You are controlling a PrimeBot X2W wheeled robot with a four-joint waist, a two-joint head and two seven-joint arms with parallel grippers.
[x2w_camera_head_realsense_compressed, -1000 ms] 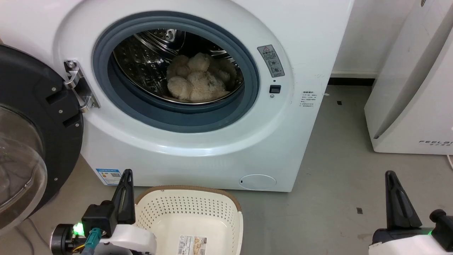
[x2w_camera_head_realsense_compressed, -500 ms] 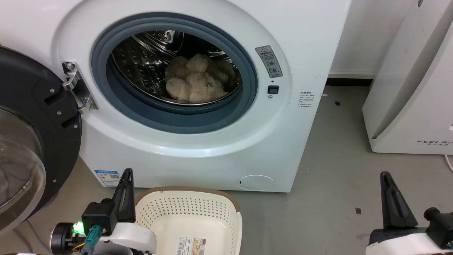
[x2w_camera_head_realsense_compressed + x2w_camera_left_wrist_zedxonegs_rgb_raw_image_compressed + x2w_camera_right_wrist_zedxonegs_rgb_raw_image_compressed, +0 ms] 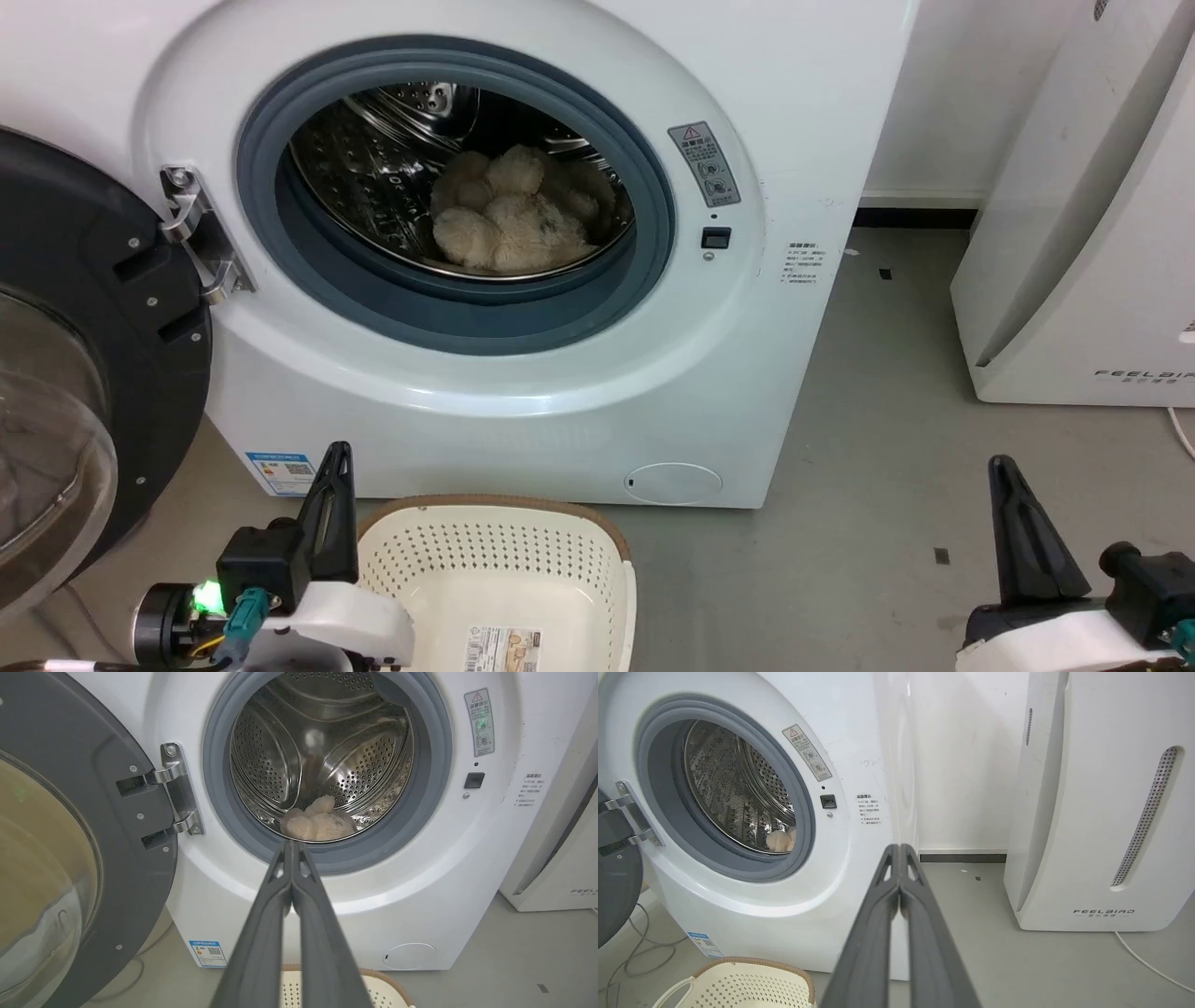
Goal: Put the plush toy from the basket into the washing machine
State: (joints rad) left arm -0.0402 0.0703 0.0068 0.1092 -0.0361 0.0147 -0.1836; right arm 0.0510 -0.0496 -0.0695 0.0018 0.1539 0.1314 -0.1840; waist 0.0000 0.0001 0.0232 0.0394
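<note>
The cream plush toy lies curled at the bottom of the washing machine's steel drum, also seen as plush toy and plush toy. The machine's black-framed door hangs wide open at the left. The cream basket stands on the floor in front of the machine with only a sticker on its bottom. My left gripper is shut with nothing in it beside the basket's left rim; left gripper points at the porthole. My right gripper is shut with nothing in it, low at the right; right gripper.
A white FEELBIRD appliance stands to the right of the washer against the wall, with a strip of grey floor between them. A white cable runs from the appliance. Loose cables lie under the open door.
The head view has drifted slightly, shifting the whole scene a little left and down. The toy, basket and both shut grippers keep their places.
</note>
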